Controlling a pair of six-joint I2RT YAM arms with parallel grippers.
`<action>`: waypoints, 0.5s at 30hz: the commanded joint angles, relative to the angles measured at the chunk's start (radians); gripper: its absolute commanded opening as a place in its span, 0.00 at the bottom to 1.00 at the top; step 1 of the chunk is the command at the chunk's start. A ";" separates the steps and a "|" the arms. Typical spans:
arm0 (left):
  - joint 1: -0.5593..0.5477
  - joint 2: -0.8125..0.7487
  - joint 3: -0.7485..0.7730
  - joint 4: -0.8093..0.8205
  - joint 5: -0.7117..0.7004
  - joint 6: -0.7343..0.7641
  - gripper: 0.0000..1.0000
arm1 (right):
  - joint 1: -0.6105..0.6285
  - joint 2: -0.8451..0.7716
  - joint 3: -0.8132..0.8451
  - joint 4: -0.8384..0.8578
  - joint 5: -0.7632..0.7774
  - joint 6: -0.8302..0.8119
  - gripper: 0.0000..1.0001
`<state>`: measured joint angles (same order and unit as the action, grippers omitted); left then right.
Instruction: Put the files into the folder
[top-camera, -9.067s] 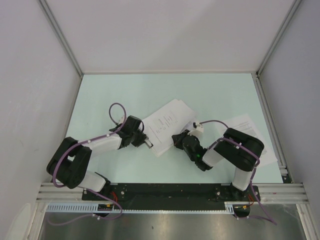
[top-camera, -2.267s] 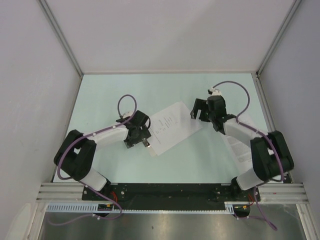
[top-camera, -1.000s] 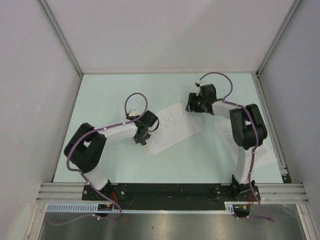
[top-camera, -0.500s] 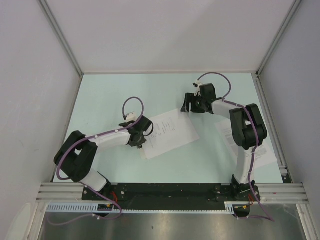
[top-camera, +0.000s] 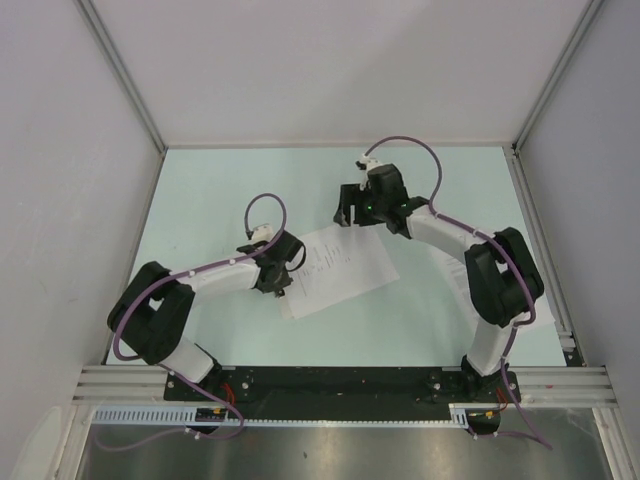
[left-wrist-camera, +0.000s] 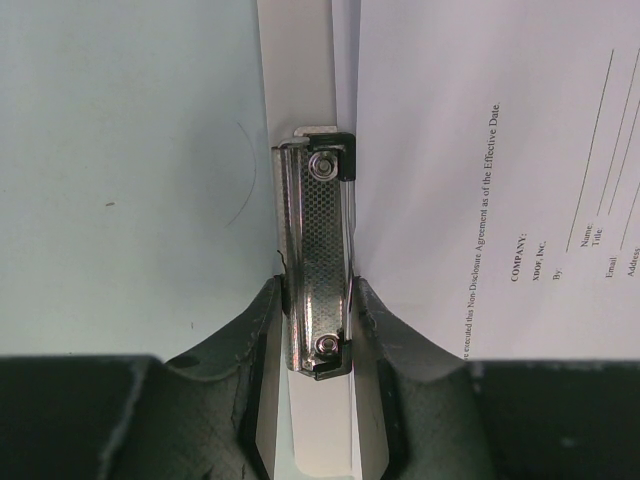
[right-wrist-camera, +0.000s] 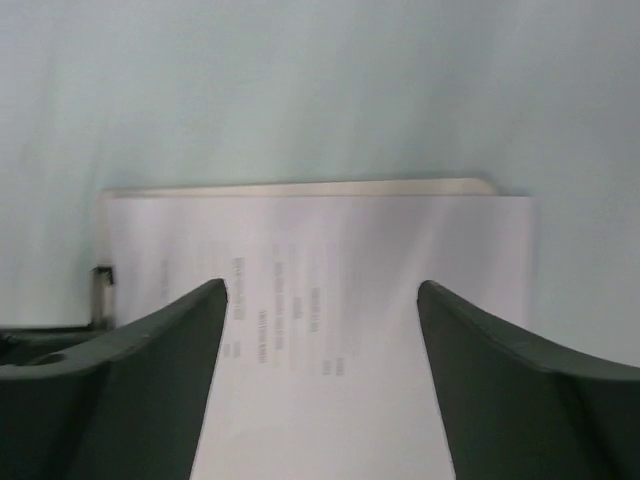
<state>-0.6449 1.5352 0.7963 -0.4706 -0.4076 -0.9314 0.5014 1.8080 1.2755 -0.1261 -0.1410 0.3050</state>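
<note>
The folder (top-camera: 296, 304) lies flat mid-table with a printed sheet of the files (top-camera: 340, 265) on top of it. My left gripper (top-camera: 284, 284) is at its left short edge. In the left wrist view this gripper (left-wrist-camera: 315, 296) is shut on the silver clip (left-wrist-camera: 314, 240), one finger on each side, and the sheet (left-wrist-camera: 480, 170) lies just right of the clip. My right gripper (top-camera: 346, 214) hovers over the sheet's far edge. In the right wrist view it (right-wrist-camera: 320, 292) stands wide open over the sheet (right-wrist-camera: 330, 330), holding nothing. The folder's edge (right-wrist-camera: 300, 187) shows beyond.
More printed sheets (top-camera: 537, 308) lie at the right edge of the table, partly hidden under my right arm (top-camera: 490, 270). Grey walls and metal rails (top-camera: 140, 110) enclose the pale green table (top-camera: 220, 190) on three sides.
My right gripper has swung left along the far side to the sheet's far edge and opened wider. The left gripper has turned the folder and sheet slightly, its grip unchanged.
</note>
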 joint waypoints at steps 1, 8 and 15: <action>0.004 0.005 -0.032 0.029 0.067 0.000 0.00 | 0.072 0.069 0.016 0.100 -0.166 0.176 0.65; 0.011 -0.026 -0.077 0.078 0.085 -0.029 0.00 | 0.210 0.195 0.016 0.282 -0.212 0.281 0.31; 0.030 -0.115 -0.180 0.183 0.096 -0.064 0.00 | 0.241 0.275 0.016 0.324 -0.223 0.327 0.27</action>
<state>-0.6270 1.4487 0.6914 -0.3534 -0.3813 -0.9443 0.7414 2.0621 1.2758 0.1177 -0.3504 0.5880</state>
